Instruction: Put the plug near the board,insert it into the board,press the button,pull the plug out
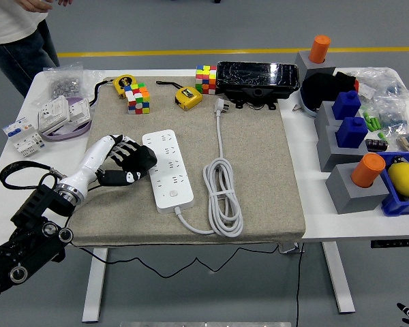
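Nearest the table's front edge, the robot's left arm comes in from the lower left corner, and its left hand (126,162) rests on the beige mat (259,204) right at the left side of the white power strip (167,170). The fingers (140,158) are loosely curled and hold a black plug; their tips reach the strip's left edge, though I cannot tell whether they press on it. The right hand's fingertips just show in the lower right corner.

The strip lies lengthwise on the mat, its button end toward the front. From that front end its white cable runs to the right into a coil (222,196) just beside the strip, then goes straight back to its own plug (220,105), which lies loose on the mat behind and to the right of the strip, well apart from its sockets.

Behind the strip, along the mat's far edge, sit a colourful cube (138,98), a yellow tape measure (188,98) and a second cube (206,78), with a black box (258,78) behind the cable's plug. Far right of the strip are grey and blue blocks with orange cylinders (367,169). At the far left corner a person (17,34) stands beside the table.
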`<action>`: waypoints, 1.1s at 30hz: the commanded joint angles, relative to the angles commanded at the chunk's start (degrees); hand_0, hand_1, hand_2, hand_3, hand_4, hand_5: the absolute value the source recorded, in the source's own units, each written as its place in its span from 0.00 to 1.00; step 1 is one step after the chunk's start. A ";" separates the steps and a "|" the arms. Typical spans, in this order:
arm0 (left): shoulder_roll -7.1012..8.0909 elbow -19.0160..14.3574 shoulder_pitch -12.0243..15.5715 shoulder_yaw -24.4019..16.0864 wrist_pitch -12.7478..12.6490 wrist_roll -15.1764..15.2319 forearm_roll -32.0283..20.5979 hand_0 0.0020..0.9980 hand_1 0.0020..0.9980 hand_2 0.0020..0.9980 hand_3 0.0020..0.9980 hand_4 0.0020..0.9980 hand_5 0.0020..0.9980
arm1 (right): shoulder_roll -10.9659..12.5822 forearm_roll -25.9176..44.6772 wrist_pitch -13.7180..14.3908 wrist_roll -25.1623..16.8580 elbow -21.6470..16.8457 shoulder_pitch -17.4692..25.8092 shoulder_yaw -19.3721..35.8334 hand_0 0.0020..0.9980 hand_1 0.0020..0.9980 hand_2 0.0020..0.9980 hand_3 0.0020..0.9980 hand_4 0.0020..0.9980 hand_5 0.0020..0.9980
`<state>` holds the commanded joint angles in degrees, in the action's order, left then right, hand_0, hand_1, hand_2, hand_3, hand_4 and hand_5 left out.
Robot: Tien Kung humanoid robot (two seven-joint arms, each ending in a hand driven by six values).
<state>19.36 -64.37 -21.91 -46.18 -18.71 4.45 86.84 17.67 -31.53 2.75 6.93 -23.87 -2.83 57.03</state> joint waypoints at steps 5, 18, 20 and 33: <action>0.12 0.81 -1.11 1.26 -0.06 -0.69 1.02 0.35 0.40 0.46 0.54 0.65 0.00 | -0.02 0.07 0.02 -0.03 -0.01 -0.01 -0.14 0.56 0.64 0.63 0.60 0.97 0.50; 0.58 1.44 -2.59 2.87 1.31 -2.52 2.72 0.36 0.41 0.46 0.54 0.65 0.00 | 0.04 0.14 0.01 -0.01 0.01 -0.08 -0.17 0.56 0.64 0.63 0.60 0.97 0.50; 0.60 1.47 -2.60 2.90 1.45 -2.71 2.92 0.36 0.41 0.46 0.54 0.65 0.00 | 0.03 0.14 0.03 -0.02 -0.02 -0.09 -0.17 0.56 0.64 0.63 0.60 0.97 0.50; 0.98 1.75 -2.93 3.06 3.50 -3.62 3.15 0.46 0.53 0.54 0.57 0.89 0.00 | 0.10 0.16 0.02 0.02 -0.01 -0.19 -0.16 0.56 0.64 0.63 0.60 0.97 0.50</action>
<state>20.34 -62.62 -24.83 -43.12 -15.21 0.84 89.99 17.77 -31.36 2.77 6.95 -23.88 -3.02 56.87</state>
